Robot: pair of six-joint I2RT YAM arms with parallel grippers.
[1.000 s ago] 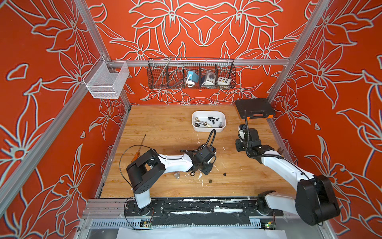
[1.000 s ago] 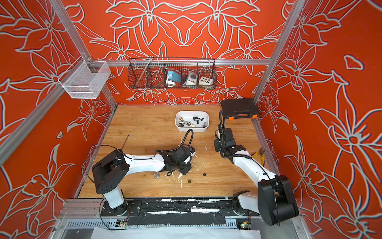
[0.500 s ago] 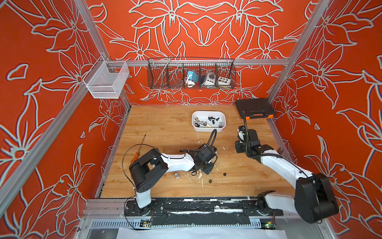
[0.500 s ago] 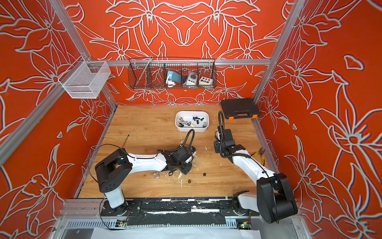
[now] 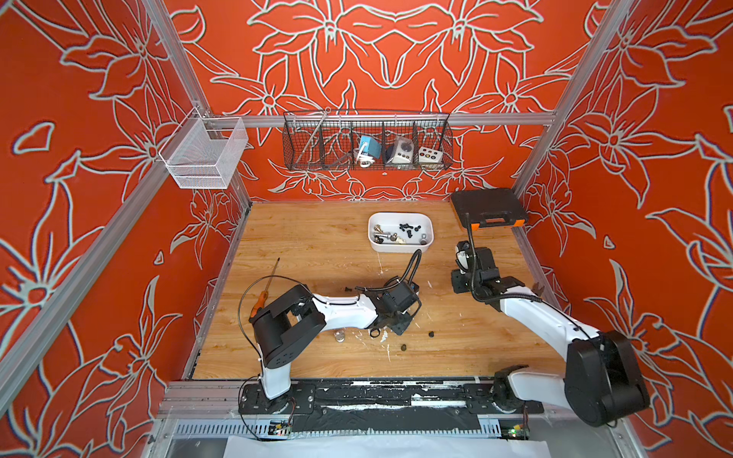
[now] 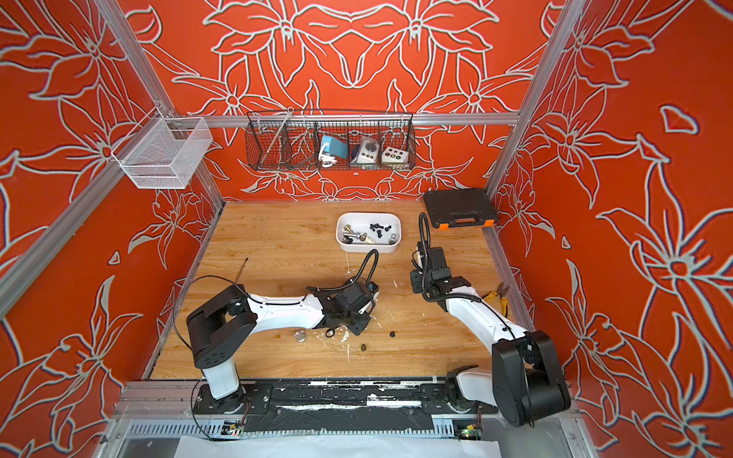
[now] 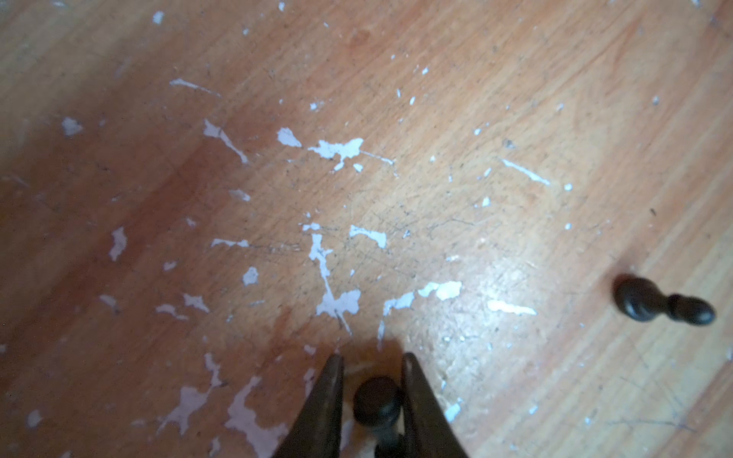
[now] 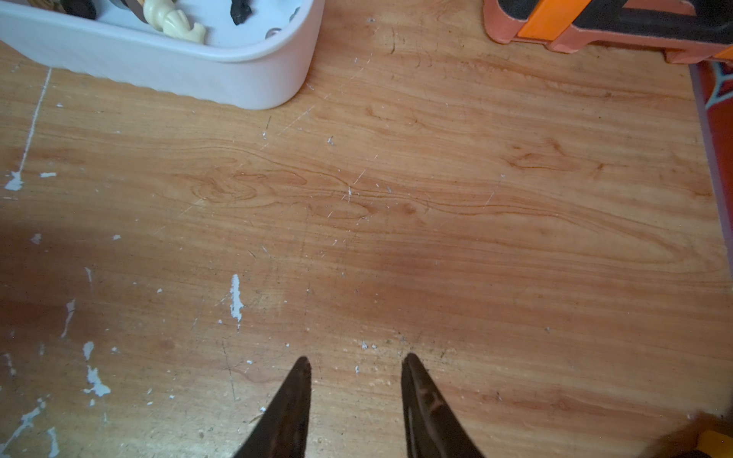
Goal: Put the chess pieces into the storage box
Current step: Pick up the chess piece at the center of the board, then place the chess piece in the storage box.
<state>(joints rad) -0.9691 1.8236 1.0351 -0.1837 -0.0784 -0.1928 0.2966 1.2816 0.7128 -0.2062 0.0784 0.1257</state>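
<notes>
In the left wrist view my left gripper (image 7: 373, 357) is closing on a small black chess piece (image 7: 375, 396), its fingers either side of the round head. Both top views show that gripper (image 5: 400, 325) low over the floor near the front. Loose chess pieces lie close by: two black ones (image 5: 431, 334) (image 5: 403, 348) and a silver one (image 5: 339, 337). Another black piece (image 7: 662, 303) lies on its side. The white storage box (image 5: 400, 248) at the back holds several pieces, one cream (image 8: 174, 20). My right gripper (image 8: 355, 359) is open and empty over bare floor beside the box (image 8: 178, 75).
A black case with orange latches (image 5: 490, 208) sits at the back right corner. An orange-handled screwdriver (image 5: 261, 297) lies by the left wall and yellow-handled pliers (image 6: 497, 295) by the right wall. Wire baskets (image 5: 367, 142) (image 5: 202, 154) hang on the walls.
The left gripper's jaws have drawn in around the black piece while the arm stayed low in place. The right arm has barely shifted and its jaws are unchanged.
</notes>
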